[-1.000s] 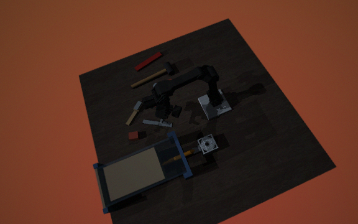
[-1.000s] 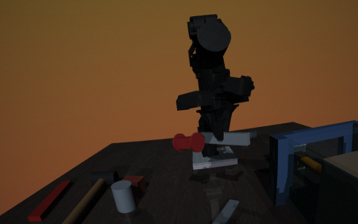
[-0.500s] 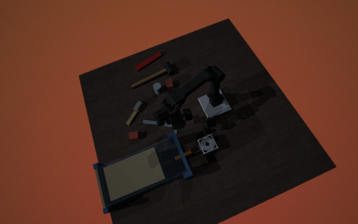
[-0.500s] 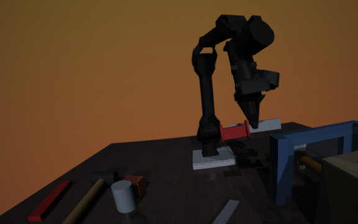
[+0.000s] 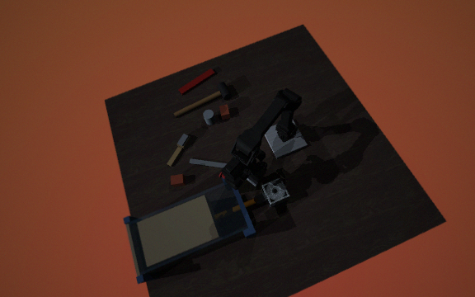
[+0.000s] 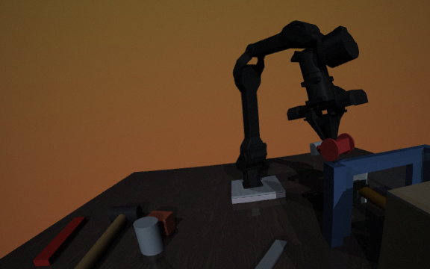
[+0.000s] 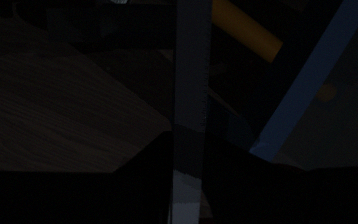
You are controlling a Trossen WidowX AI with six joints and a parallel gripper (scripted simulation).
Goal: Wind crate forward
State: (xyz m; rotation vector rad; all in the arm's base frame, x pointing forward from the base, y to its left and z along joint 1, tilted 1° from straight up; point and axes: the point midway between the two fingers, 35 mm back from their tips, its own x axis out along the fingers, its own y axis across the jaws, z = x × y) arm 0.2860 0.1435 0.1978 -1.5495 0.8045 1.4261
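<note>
The winch handle, a grey bar (image 7: pixel 190 75) with a red knob (image 5: pixel 222 175) (image 6: pixel 330 149), is pinched in my gripper (image 6: pixel 330 138), which is shut on the bar. I hold it above the bench between the rack mouth and the winch (image 5: pixel 267 188). A grey end (image 5: pixel 252 181) of the handle points toward the winch, short of it in the top view. The tan crate (image 5: pixel 177 231) (image 6: pixel 416 228) sits in the cubby, its front set back from the blue steel frame (image 5: pixel 243 211) (image 6: pixel 335 205) (image 7: pixel 320 70). An orange strap (image 5: pixel 243 205) (image 6: pixel 373 198) (image 7: pixel 247 31) runs toward the winch.
A loose grey bar (image 5: pixel 208 163) (image 6: pixel 272 255) and a red block (image 5: pixel 176 180) lie near the cubby. A brush-like tool (image 5: pixel 176 154), grey cylinder (image 5: pixel 209 116) (image 6: pixel 148 237), another block (image 5: pixel 224 112), mallet (image 5: pixel 198 104) and red bar (image 5: pixel 196 82) lie farther off.
</note>
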